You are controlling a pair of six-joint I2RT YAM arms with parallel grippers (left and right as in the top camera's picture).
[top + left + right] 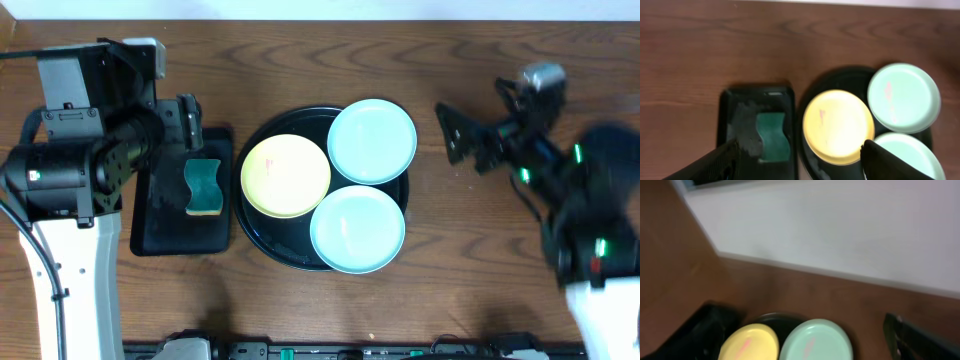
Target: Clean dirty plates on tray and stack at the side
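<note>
All three plates sit crowded edge to edge on the round black tray (262, 243) at the centre of the overhead frame. The yellow plate (285, 175) is on the left, the upper mint plate (372, 141) overhangs the rim at the upper right, and the lower mint plate (357, 229) covers the rim at the lower right.

The left wrist view adds what overhead barely shows: reddish smears on the yellow plate and on the upper mint one. It cuts off most of the lower one. The right wrist view is blurred and catches only two plates, plus a pale surface beyond the bench (440, 60) edge.

The left end effector (800, 147) hangs with its fingers well apart above the rectangular tray (160, 225), which holds a green sponge (205, 187) and lies just beside the round tray's left rim.

The right end effector (455, 135) is also spread wide, over bare bench right of the tray and near the upper mint plate, probably not touching it. Open wood runs along the top and right of the frame.
</note>
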